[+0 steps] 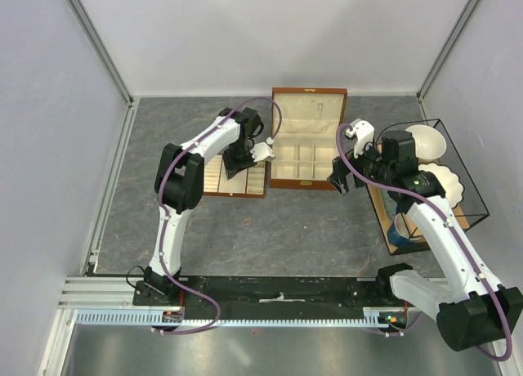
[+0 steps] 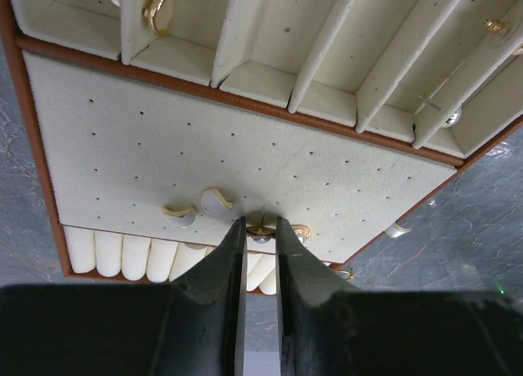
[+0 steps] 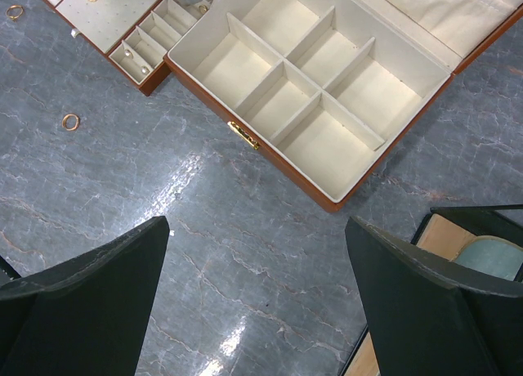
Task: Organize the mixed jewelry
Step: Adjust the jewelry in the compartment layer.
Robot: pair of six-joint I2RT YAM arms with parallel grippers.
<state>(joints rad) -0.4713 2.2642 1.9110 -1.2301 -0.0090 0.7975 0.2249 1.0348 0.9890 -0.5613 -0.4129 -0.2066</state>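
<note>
Step in hand, as we read it: one piece of the mixed jewelry, a small gold stud (image 2: pixel 261 229), sits between the tips of the left fingers (image 2: pixel 239 243). These are nearly together and appear clamped on it, right at the perforated panel of the cream tray (image 2: pixel 122 139). We cannot tell whether the stud is being seated or lifted off. Two pale earrings (image 2: pixel 214 201) lie just left of the tips and another gold piece (image 2: pixel 301 231) just right. The slotted compartments are well beyond the tips, and the ring rolls (image 2: pixel 122 253) are nearer, to their left.

Next move calls for a fine, straight motion square to the panel with no sideways sweep, since the neighbours are so close.

The right fingers (image 3: pixel 98 270) stand wide apart, holding nothing, over bare surface (image 3: pixel 212 245). The wooden box (image 3: pixel 282 170) lies ahead of them, a loose ring (image 3: pixel 71 121) ahead-left, and the wire basket (image 3: pixel 470 210) close on their right. Room is open forward and left, tight rightward.
</note>
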